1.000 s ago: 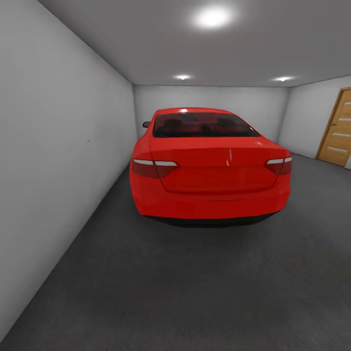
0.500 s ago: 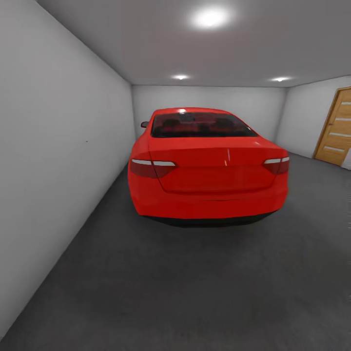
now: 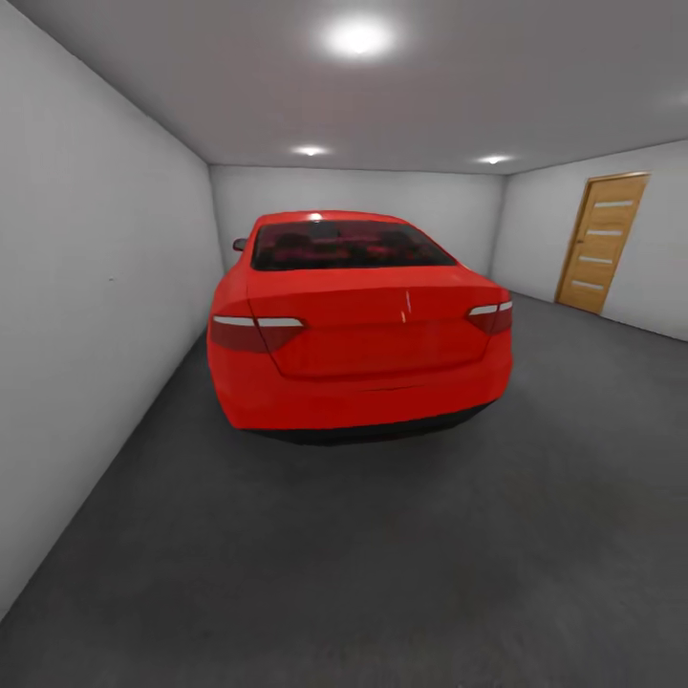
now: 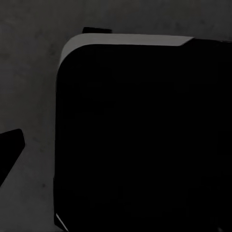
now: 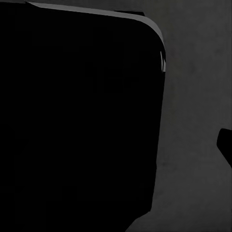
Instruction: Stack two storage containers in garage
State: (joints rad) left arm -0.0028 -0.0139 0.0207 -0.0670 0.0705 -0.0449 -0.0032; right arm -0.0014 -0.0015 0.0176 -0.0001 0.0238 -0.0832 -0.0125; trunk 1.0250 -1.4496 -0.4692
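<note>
Inside the garage (image 3: 115, 248), the dark grey floor (image 3: 382, 564) stretches rough and matte from the camera to the far wall, with pale grey walls closing in on the left and behind. A red car (image 3: 358, 320) stands tail-on in the middle of the head view, nose toward the back wall, its long axis running straight away from the camera and its left flank near the left wall. A wooden door (image 3: 602, 242) with pale horizontal strips is set in the right-hand wall, well apart from the car. Three round ceiling lights (image 3: 358, 38) glow overhead — one large and near, two small and farther back.

The wrist views are hard to read. In the left wrist view a big black rounded block (image 4: 140, 140) with a thin pale edge hangs over the same grey concrete, and a dark wedge juts in at one side; what either part is cannot be told. The right wrist view gives a matching black mass (image 5: 77, 121) over the floor — no fingers can be made out, so whether either hand is apart or together cannot be told.
</note>
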